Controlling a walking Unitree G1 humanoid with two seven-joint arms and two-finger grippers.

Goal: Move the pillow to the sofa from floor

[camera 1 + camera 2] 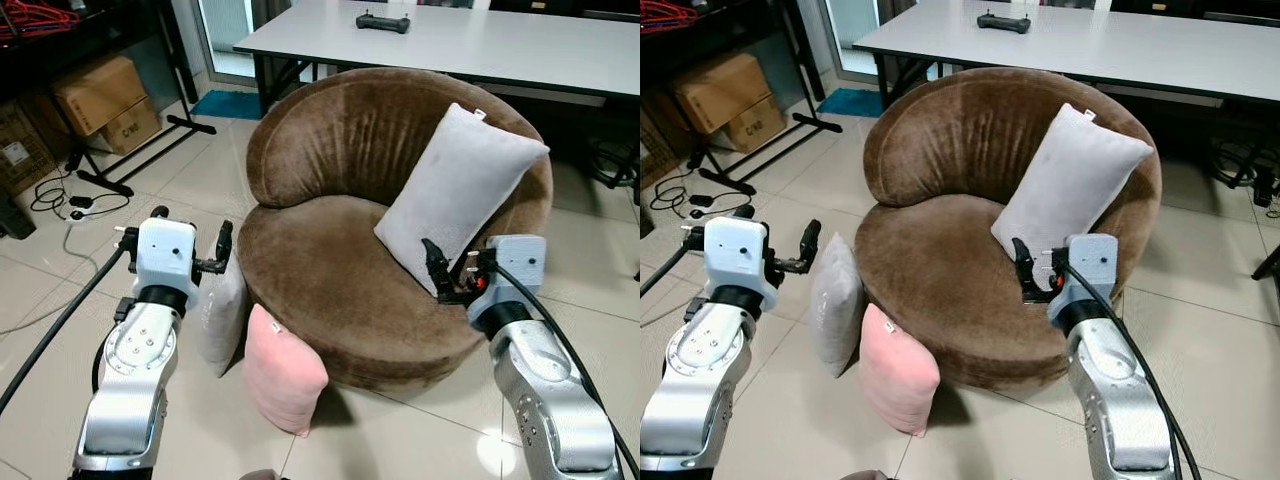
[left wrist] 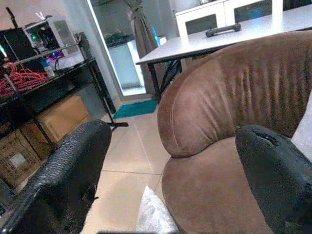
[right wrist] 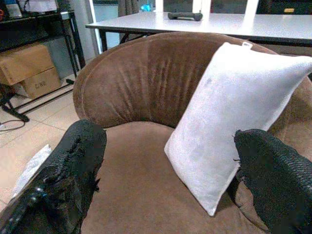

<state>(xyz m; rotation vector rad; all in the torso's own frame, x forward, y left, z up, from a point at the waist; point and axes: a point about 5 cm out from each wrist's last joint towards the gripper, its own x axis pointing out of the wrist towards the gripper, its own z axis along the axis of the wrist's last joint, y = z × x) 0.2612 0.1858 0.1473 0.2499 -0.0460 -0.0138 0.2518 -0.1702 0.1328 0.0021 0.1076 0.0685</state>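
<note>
Left eye view puts the brown round sofa [image 1: 350,270] straight ahead of me, and I place everything by it. One grey pillow [image 1: 455,195] already leans upright against the sofa's backrest, on the seat toward my right. Two more are on the floor, propped against the sofa's front edge on my left: a grey floor pillow [image 1: 834,300] and, just beside it and nearer to me, a pink pillow [image 1: 283,370], the two apparently touching.

My left hand [image 1: 222,250] hovers above the grey floor pillow, just off the sofa's left flank, fingers spread wide with nothing between them. My right hand [image 1: 450,272] hangs over the sofa's seat, just in front of the leaning pillow's lower corner, also spread and empty.

I judge these pillows light, soft and squashy, so a pinch will sink in and the fabric may slip or sag. The grey one's top edge stands up toward my left hand; I would bite deep there, gathering stuffing, not only cloth.
</note>
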